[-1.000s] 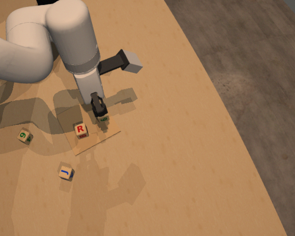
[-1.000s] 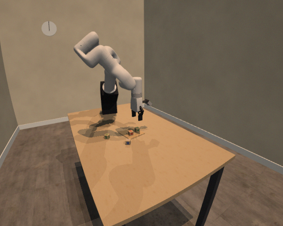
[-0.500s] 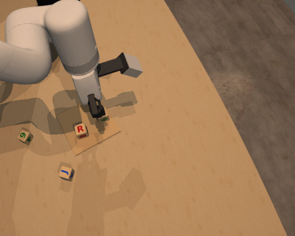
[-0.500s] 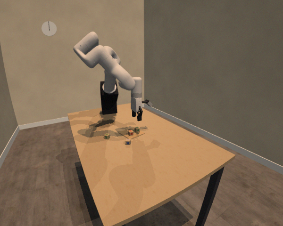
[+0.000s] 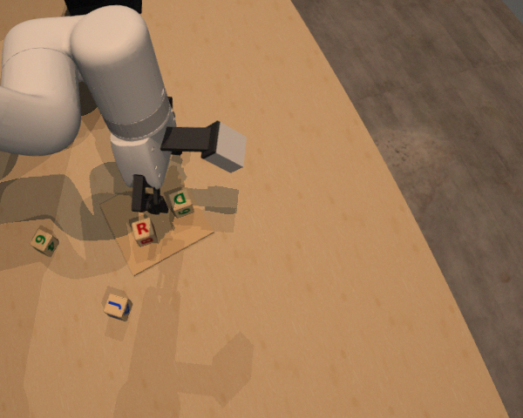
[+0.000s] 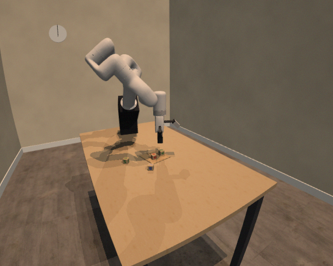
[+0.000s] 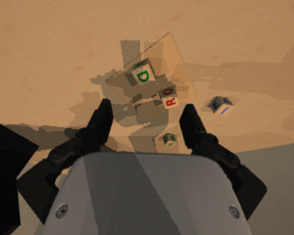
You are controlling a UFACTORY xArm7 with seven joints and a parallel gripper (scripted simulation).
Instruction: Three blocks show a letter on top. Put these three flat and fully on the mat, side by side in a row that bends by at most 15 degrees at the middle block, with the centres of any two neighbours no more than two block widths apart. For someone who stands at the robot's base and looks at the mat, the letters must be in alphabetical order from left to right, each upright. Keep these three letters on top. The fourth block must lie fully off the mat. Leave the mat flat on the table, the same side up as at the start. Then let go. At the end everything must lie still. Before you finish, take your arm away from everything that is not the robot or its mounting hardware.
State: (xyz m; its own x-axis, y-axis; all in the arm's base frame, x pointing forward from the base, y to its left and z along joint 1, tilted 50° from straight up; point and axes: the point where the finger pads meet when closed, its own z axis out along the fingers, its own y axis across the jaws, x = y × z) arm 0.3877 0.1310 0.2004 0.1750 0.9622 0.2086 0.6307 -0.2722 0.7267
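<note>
My gripper is open and empty, raised above the mat. The D block and the R block stand flat on the mat, apart. In the top view, R looks nearly upright, while D looks turned about half round. The J block lies off the mat, its letter turned sideways there. The block with 6 on top lies off the mat too.
The wooden table bears everything. The black robot base stands at its far end. My camera bracket sticks out sideways above the table. Shadows of my arm fall across the mat and the 6 block.
</note>
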